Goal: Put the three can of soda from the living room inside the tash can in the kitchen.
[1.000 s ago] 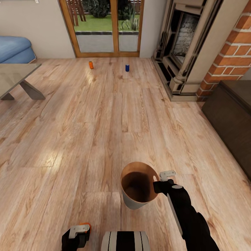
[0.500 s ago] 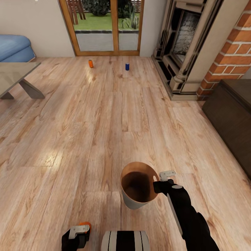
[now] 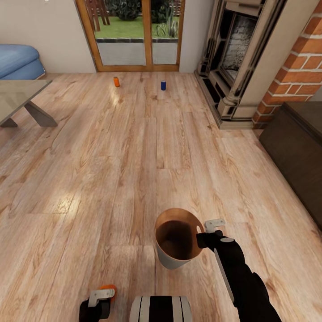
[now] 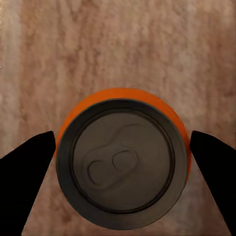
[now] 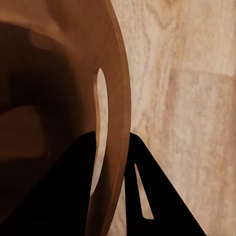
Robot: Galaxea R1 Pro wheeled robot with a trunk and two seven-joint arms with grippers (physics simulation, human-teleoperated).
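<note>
Left hand is seen low in the head view, near the bottom edge, and an orange can is held in it. From the left wrist camera this can is seen from above, with its grey top and tab, and a dark finger is found on each side of it; the fingers appear closed against the can, with only plank floor under it.

Further left in the room, a blue sofa is placed by the wall, and a glass desk stands before it. Two more cans are standing upright on the floor near the glass doors: an orange one on the left and a blue one on the right, well apart from each other.

At the centre, the bin is held above the floor, its brown inside shown to the camera. Its rim is gripped by the right hand on the bin's right side. In the right wrist view the rim is seen between the two fingers, which are shut on it.

On the right, a fireplace with red brick is seen, and a dark cabinet stands beside it.
</note>
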